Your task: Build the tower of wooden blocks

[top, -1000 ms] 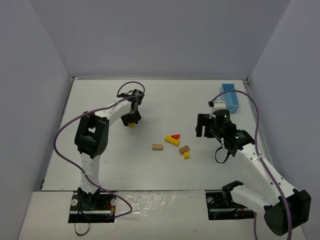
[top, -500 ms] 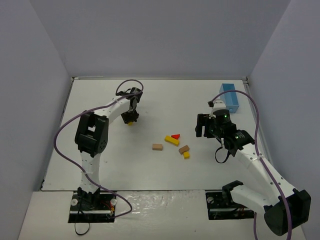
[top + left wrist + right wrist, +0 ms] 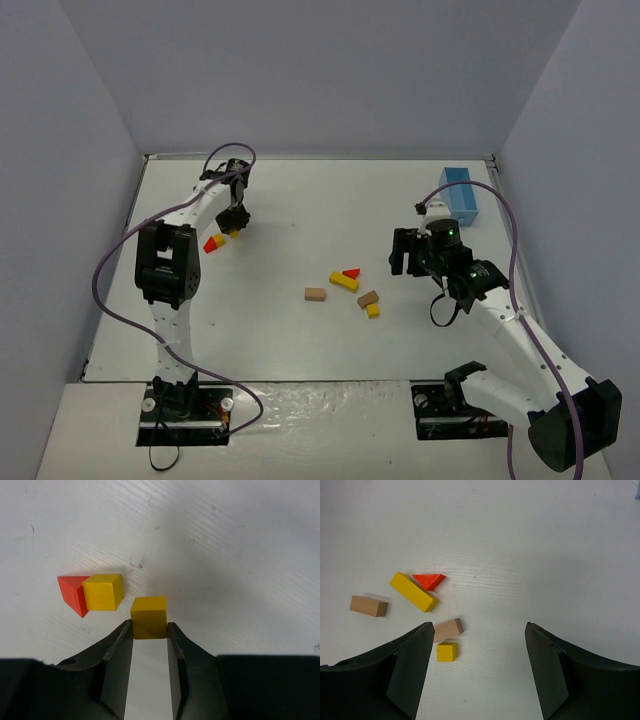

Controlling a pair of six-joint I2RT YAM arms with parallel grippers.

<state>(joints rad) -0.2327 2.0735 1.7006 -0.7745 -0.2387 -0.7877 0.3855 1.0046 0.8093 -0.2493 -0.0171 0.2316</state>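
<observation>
left gripper (image 3: 150, 626) clamped on a yellow cube (image 3: 148, 616); right gripper (image 3: 478, 628) spread wide and gripping nothing
the held cube sat just beside a second yellow cube (image 3: 102, 591), which touched a red wedge (image 3: 72, 594), at the far left of the table (image 3: 300, 190). the other tower pieces lay unstacked mid-table: a long yellow block (image 3: 413, 591) with a red triangle (image 3: 428, 581) at its edge, a tan block (image 3: 368, 605) apart to one side, and a tan piece (image 3: 448, 629) close to a small yellow block (image 3: 446, 651). a light-blue box (image 3: 459, 195) sat at the far right.
</observation>
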